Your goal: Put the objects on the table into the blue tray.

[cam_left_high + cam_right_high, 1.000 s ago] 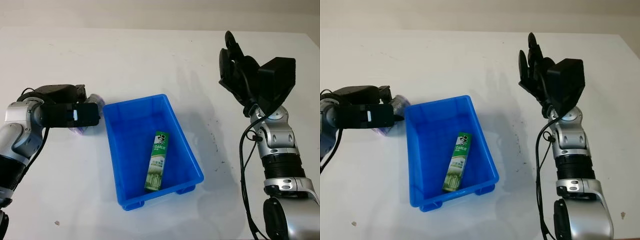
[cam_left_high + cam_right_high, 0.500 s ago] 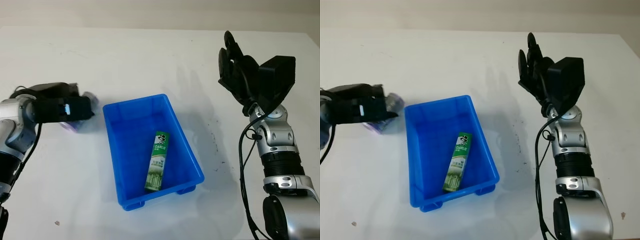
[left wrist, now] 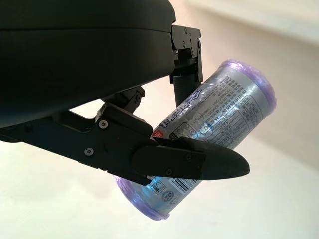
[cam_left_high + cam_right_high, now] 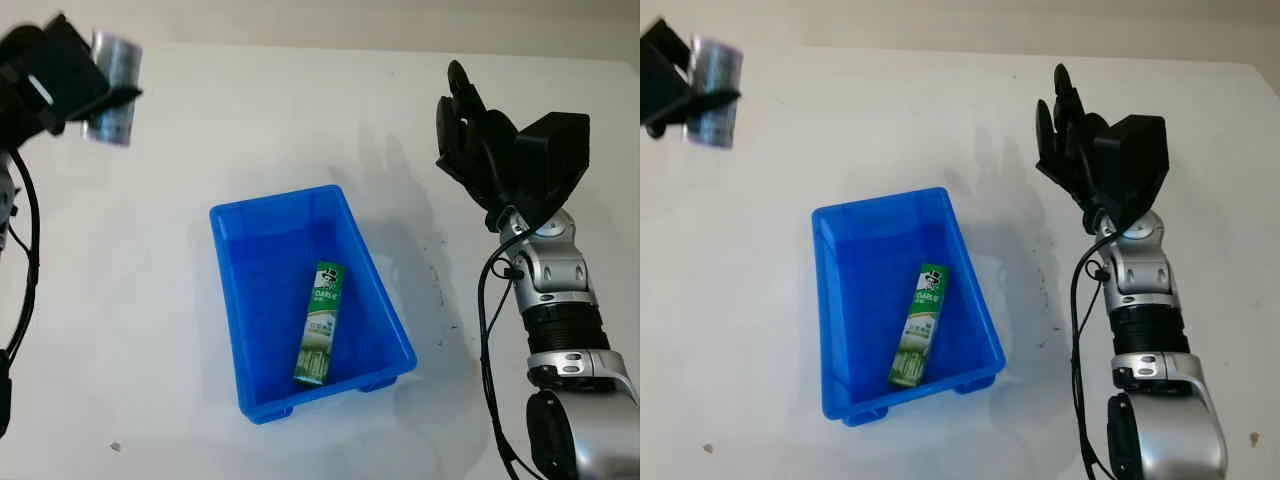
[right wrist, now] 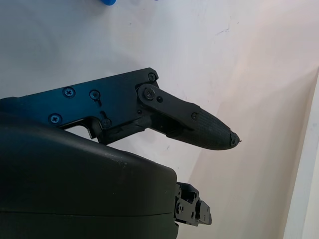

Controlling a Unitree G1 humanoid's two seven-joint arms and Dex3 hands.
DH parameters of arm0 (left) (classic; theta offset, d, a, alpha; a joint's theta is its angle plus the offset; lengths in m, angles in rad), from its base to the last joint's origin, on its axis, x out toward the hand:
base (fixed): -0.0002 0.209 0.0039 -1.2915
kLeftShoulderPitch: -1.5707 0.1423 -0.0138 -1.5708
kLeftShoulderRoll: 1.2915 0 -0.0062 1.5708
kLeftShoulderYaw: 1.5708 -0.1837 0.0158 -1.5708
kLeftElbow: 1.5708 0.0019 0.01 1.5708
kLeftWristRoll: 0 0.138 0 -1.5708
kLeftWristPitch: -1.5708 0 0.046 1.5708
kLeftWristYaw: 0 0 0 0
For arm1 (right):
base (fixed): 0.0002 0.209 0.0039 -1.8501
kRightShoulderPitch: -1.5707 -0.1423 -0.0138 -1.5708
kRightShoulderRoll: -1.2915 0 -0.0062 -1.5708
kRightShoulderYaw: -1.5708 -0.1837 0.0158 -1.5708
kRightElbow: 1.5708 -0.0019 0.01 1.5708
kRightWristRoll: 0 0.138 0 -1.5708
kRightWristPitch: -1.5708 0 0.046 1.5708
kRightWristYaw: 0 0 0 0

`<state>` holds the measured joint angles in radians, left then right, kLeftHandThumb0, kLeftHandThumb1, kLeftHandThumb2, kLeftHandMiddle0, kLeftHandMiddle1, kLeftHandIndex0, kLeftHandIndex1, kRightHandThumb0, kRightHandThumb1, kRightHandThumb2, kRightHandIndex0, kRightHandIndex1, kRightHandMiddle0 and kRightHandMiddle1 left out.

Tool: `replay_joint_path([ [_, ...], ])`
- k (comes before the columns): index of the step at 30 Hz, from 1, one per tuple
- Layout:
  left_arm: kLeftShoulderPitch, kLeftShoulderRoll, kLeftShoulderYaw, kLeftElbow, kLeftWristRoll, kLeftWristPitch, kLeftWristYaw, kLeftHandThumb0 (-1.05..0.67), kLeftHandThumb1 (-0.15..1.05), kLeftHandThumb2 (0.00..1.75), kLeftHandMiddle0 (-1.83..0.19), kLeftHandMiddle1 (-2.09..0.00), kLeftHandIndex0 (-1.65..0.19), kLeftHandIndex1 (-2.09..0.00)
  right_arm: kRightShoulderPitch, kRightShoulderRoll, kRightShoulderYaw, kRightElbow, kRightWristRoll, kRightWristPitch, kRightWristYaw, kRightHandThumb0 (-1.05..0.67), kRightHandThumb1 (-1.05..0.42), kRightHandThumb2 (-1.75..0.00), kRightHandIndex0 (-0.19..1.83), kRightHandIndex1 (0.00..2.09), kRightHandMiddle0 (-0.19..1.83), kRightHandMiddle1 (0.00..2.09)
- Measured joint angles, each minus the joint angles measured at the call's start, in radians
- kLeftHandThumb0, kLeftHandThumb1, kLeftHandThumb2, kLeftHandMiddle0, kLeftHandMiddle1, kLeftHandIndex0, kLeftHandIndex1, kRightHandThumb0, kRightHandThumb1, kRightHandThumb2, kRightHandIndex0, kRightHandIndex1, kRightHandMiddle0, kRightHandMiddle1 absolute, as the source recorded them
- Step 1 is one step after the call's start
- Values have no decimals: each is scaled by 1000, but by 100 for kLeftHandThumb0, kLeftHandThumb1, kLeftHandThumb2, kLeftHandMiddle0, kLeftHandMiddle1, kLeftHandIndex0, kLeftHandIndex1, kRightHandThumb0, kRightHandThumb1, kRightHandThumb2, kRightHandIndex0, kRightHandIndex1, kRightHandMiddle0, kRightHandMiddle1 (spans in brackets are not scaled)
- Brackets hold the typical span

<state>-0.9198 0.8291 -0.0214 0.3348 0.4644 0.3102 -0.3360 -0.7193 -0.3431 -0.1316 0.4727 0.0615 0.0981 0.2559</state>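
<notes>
1. At the far left I have my left hand [image 4: 60, 75] raised well above the table, its fingers wrapped around the silver can [image 4: 112, 88] with purple ends. In the left wrist view the can [image 3: 199, 139] is pinned between the opposing fingers [image 3: 189, 164].

2. The can's long axis stands roughly upright in the head views, slightly tilted, and it sits well apart from the tray, off past its far-left corner.

3. The blue tray [image 4: 228, 300] lies in the middle of the table, its long side running away from me and angled a little. So from the can, the tray lies toward my right and nearer to me. I judge the coming carry has to go that way before any release.

4. Inside the tray a green toothpaste box [image 4: 320, 322] lies lengthwise toward the near-right side; the far-left part of the floor is bare, which looks the easier drop spot.

5. At the right, my right hand [image 4: 470, 125] is held up above the table, open and holding nothing, farther from the can than the left.
</notes>
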Motion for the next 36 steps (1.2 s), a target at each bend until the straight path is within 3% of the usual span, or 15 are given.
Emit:
replay_joint_path([
  [8, 76, -27, 25, -270, -105, 0, -71, -35, 105, 39, -92, -209, -68, -209, 0, 1, 2, 0, -1, -3, 5, -61, -105, -80, -19, 0, -19, 0],
  [11, 134, -63, 16, -409, -134, 45, -115, -35, 105, 42, -93, -209, -65, -209, -1, 2, 2, 0, -3, -4, 1, -59, -105, -81, -19, 0, -19, 0],
  [15, 216, -105, -16, -575, -181, 99, -198, -33, 105, 47, -87, -209, -41, -209, -1, 2, 2, 0, -5, -5, -4, -60, -105, -80, -19, 0, -19, 0],
  [18, 257, -118, -50, -667, -213, 170, -269, -32, 105, 47, -102, -209, -59, -209, -1, 2, 2, 0, -5, -7, -4, -62, -105, -80, -19, 0, -19, 0],
  [21, 279, -120, -93, -754, -228, 243, -328, -32, 105, 45, -118, -209, -65, -209, -1, 2, 2, 0, -6, -10, -3, -62, -105, -79, -19, 0, -19, 0],
  [26, 321, -112, -163, -814, -229, 296, -393, -32, 105, 43, -121, -209, -61, -209, -1, 2, 3, 0, -6, -11, -2, -64, -105, -78, -19, 0, -19, 0],
  [32, 355, -115, -193, -814, -187, 287, -370, -32, 105, 43, -123, -209, -65, -209, -1, 2, 4, 0, -8, -11, -2, -64, -105, -78, -19, 0, -19, 0],
  [34, 366, -128, -194, -814, -170, 292, -341, -36, 105, 43, -61, -209, -19, -205, -1, 2, 4, 0, -8, -11, -2, -64, -105, -78, -19, 0, -19, 0],
  [36, 368, -134, -195, -814, -148, 308, -325, -43, 105, 43, -40, -206, 4, -181, -1, 2, 4, 0, -8, -11, -2, -64, -105, -79, -19, 0, -19, 0],
])
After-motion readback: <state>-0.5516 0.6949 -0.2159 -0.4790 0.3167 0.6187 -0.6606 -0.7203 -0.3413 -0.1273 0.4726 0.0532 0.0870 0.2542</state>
